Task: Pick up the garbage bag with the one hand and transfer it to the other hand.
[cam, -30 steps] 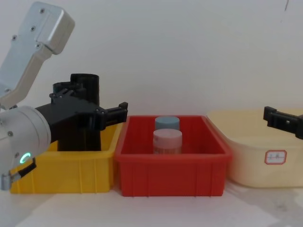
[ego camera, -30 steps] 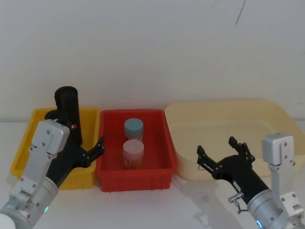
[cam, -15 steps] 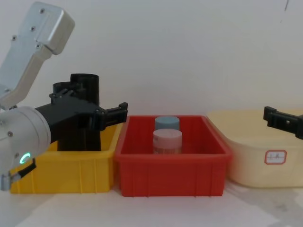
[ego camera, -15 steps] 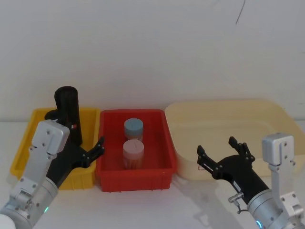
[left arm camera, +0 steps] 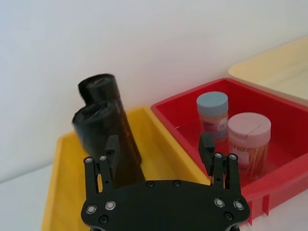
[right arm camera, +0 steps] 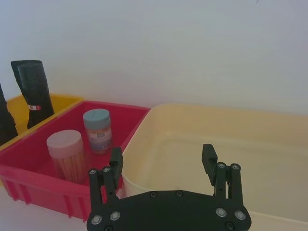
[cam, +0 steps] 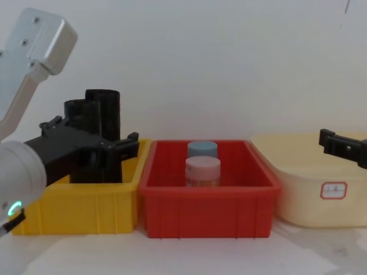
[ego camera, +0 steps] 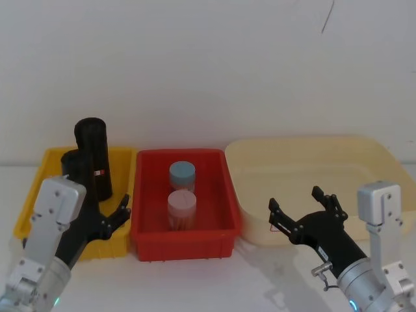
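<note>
Standing just ahead of the left hand (left arm camera: 159, 144), the garbage bag (left arm camera: 96, 125) goes untouched. That hand and the right hand (ego camera: 296, 201) gape wide, empty.

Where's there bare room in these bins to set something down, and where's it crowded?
The cream tub is bare throughout. The yellow bin has bare floor in front of the garbage bag and the banded roll at its back; the open left claw hovers there. The red bin is crowded: a blue-lidded jar and a pink-lidded jar fill its middle.
</note>
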Robot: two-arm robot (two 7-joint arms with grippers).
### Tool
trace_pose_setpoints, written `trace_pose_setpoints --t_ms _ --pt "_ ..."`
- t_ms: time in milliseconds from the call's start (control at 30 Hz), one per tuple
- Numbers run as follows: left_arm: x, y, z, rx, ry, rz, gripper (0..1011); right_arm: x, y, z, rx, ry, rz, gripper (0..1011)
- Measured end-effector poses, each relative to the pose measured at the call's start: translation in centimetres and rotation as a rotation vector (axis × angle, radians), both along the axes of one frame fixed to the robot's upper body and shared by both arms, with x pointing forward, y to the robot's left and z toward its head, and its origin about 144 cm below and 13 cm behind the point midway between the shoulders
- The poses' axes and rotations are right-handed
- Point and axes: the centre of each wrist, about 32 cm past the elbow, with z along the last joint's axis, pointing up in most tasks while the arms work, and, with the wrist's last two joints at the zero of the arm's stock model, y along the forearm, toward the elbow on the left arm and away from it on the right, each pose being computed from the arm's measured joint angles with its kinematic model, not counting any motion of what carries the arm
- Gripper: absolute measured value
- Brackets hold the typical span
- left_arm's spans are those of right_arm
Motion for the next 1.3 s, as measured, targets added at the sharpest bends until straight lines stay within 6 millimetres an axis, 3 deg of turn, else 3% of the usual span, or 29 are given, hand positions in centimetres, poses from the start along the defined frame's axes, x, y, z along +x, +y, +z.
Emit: trace_pose_setpoints --t_ms 667,1300 --pt "-3.3 1.5 -0.9 -0.069 0.009 0.132 1000 0.0 0.0 0.0 0.0 0.0 0.0 1001" --pt "-2.0 3.2 -1.2 -0.186 0.021 0.137 1000 0.0 0.0 0.0 0.0 0.0 0.0 1001"
